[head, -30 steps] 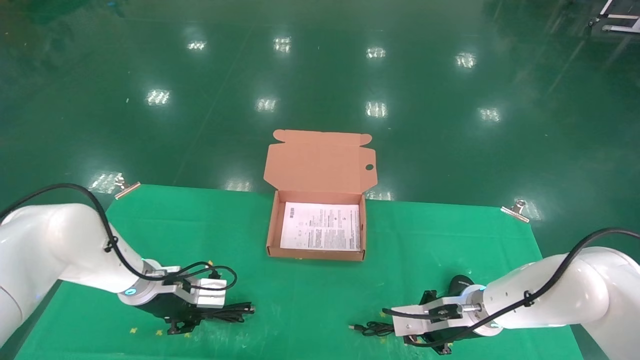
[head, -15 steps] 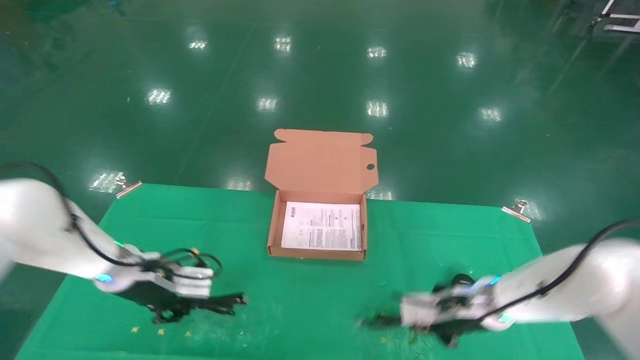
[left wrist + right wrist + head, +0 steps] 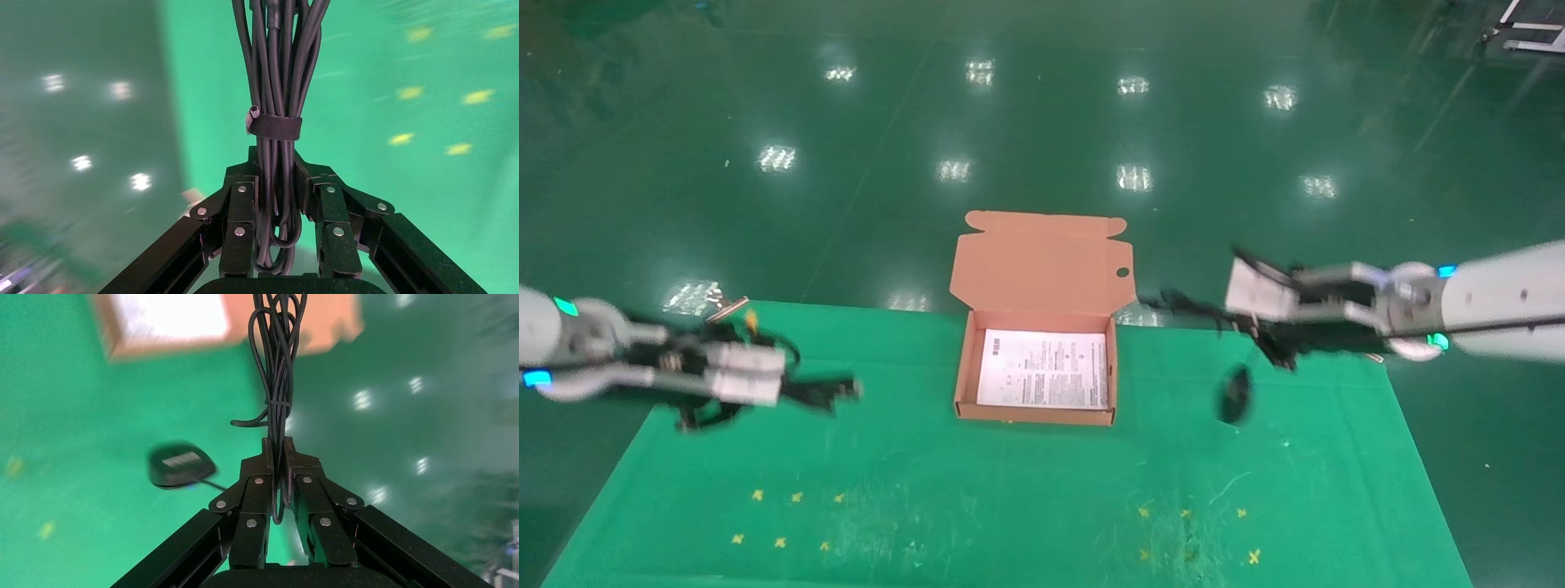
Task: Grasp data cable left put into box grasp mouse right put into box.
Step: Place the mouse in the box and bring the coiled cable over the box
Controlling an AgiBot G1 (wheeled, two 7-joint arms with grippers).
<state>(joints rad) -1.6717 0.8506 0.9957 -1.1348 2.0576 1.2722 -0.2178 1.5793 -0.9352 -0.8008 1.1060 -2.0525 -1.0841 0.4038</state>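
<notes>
Needed swings toward box (image 3: 964,371) at 12 o'clock: left gripper (image 3: 278,205) pinching cable (image 3: 276,73), right gripper (image 3: 281,478) pinching cord (image 3: 276,361), mouse (image 3: 1236,394) dangling.

Left gripper (image 3: 834,392) raised at the left, fingers (image 3: 242,226) clamped; right gripper (image 3: 1258,331) raised at the right, likewise clamped.

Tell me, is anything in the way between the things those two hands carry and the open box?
Nothing visible. The left hand holds the data cable, the right hand the mouse's cord with the mouse dangling; only bare green cloth lies before the box, its lid open.
</notes>
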